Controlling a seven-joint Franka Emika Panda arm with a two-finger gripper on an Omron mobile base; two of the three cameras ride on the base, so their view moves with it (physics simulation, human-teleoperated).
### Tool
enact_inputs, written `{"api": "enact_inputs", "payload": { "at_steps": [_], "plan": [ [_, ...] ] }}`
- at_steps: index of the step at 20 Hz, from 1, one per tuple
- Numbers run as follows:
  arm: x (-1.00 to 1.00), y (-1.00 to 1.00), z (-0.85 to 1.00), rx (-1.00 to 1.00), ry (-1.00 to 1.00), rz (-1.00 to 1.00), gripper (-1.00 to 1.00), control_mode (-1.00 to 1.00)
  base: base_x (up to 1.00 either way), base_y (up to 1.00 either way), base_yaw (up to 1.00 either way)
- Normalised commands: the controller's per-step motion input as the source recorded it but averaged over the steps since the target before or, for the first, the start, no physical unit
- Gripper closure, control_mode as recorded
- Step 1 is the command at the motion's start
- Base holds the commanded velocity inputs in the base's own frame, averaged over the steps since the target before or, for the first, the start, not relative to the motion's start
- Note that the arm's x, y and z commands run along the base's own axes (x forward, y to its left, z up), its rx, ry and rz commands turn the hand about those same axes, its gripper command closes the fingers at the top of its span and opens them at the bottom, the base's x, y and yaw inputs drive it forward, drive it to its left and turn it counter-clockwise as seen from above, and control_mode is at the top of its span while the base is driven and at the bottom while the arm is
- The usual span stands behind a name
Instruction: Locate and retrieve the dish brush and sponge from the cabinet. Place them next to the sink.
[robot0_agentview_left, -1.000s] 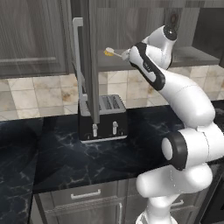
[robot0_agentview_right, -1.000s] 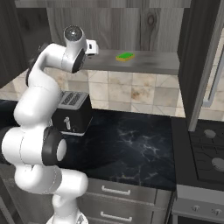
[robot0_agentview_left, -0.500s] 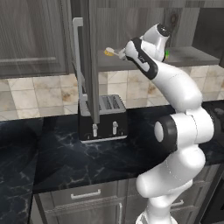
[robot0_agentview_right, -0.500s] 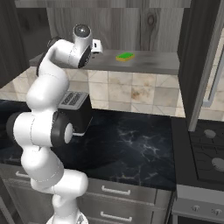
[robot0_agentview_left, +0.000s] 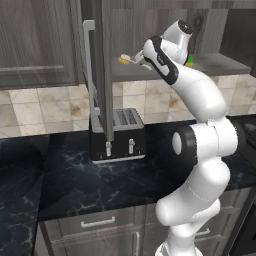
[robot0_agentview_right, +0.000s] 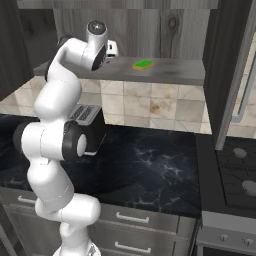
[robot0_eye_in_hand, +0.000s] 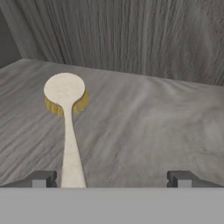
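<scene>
1. The two-finger gripper (robot0_eye_in_hand: 111, 178) shows as two small dark finger tips at the bottom of the hand view, standing wide apart; the claw is open and holds nothing.
2. The dish brush (robot0_eye_in_hand: 66, 114), a slim white handle ending in a round white head with yellow bristles beneath it, lies flat on the grey wood-grain shelf (robot0_eye_in_hand: 144, 131) in the left half of the hand view. Its head sits in the upper left of that frame; its handle runs down to the bottom edge, just beside the left finger tip (robot0_eye_in_hand: 41, 178) and inside the gap between the two tips.
3. In the left base view the dish brush (robot0_agentview_left: 126, 59) shows as a small yellow and white shape on the shelf, left of the white hand, in the upper centre of the frame.
4. The sponge (robot0_agentview_right: 143, 64), a small flat rectangular block, green on top with a yellow layer below, lies on the same shelf in the upper centre of the right base view, to the right of the hand and apart from it.
5. The dark grey wood-grain wall cabinet stands open: its tall door (robot0_agentview_left: 102, 65) with a long vertical silver bar handle (robot0_agentview_left: 90, 70) shows edge-on in the upper left centre of the left base view.
6. A black toaster with a silver slotted top (robot0_agentview_left: 119, 134) stands on the black marbled counter (robot0_agentview_left: 65, 185) at the centre of the left base view, under the shelf.
7. A black stove top (robot0_agentview_right: 235, 172) occupies the lower right of the right base view.
</scene>
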Motion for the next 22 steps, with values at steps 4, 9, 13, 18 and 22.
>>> {"api": "enact_inputs", "payload": {
  "at_steps": [4, 9, 13, 18, 22],
  "plan": [
    [0.0, 0.1, 0.0, 0.0, -0.02, 0.0, -1.0, -1.0, 0.0, 0.0, 0.0],
    [0.0, 0.14, 0.0, 0.0, -0.03, 0.0, -1.0, -1.0, 0.0, 0.0, 0.0],
    [0.0, 0.17, -0.02, 0.0, -0.01, 0.0, -1.0, -1.0, 0.0, 0.0, 0.0],
    [0.0, 0.15, -0.11, 0.0, 0.0, 0.0, -1.0, -1.0, 0.0, 0.0, 0.0],
    [0.0, 0.13, -0.14, 0.0, 0.0, 0.0, -1.0, -1.0, 0.0, 0.0, 0.0]
  ]
}}
